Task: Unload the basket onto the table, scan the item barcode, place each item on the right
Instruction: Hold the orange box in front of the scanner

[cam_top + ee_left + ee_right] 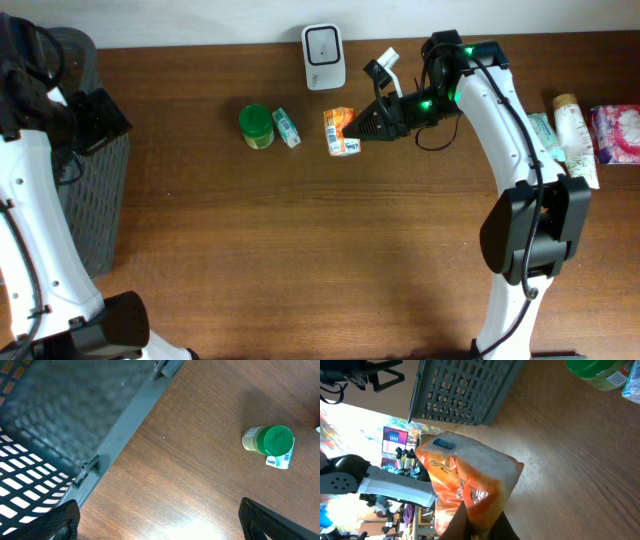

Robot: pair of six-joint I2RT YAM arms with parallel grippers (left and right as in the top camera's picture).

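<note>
The item is an orange and white snack packet [340, 132], held just above the table below the white barcode scanner [324, 44]. My right gripper [364, 127] is shut on the packet's right end. In the right wrist view the crinkled packet [470, 475] fills the middle, pinched between my dark fingertips [457, 527] at the bottom edge. My left gripper [98, 114] hangs at the far left beside the basket. Its fingers [56, 521] stand wide open over bare wood with nothing between them.
A grey mesh basket [92, 170] stands at the left edge, also seen as the basket [75, 410] and the basket [465, 390]. A green-lidded jar [256, 126] and a small carton [286, 128] sit left of the packet. A teal pouch, a white bottle and a pink pack [618, 132] lie far right.
</note>
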